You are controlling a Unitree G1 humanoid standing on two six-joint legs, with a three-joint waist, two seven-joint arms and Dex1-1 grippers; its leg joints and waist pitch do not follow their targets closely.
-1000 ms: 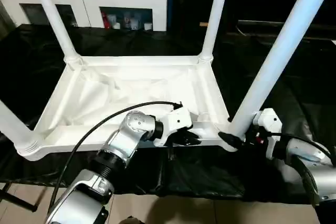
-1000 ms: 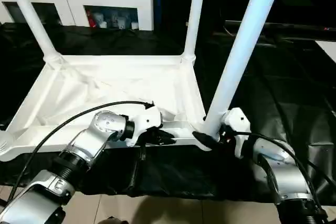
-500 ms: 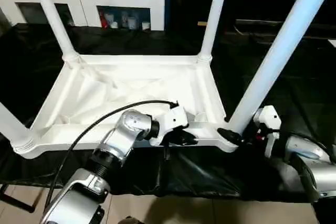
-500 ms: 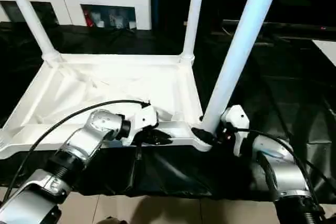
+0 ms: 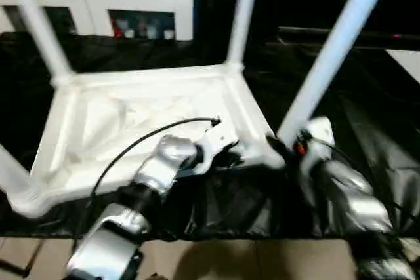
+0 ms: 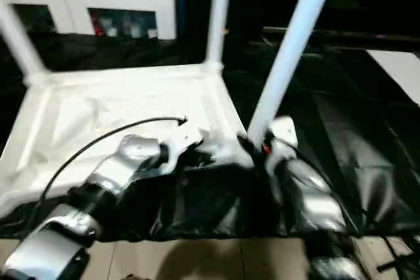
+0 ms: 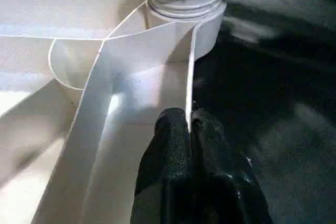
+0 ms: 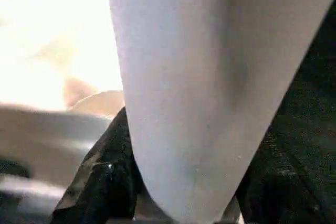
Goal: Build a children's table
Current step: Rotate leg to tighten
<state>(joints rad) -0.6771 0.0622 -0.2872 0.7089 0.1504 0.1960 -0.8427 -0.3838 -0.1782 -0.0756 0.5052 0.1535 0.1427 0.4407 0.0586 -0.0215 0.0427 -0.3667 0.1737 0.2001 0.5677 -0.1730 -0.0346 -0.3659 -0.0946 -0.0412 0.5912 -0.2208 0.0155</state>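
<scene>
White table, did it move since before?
Yes. Against the black cloth's front edge, the white table has swung its corner by the right tool farther away.

Head stereo pair looks forward and down over the upturned table [image 5: 131, 116], from slightly offset positions. Left wrist camera sits close on the table's near rim [image 7: 186, 93] and corner socket [image 7: 185, 4]. Right wrist camera presses against the near right leg [image 8: 189, 77].

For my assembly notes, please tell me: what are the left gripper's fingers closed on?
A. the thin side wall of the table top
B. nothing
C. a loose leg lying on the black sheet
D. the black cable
A: in the left wrist view the left gripper has its fingers pinched on the thin wall of the table top.
</scene>
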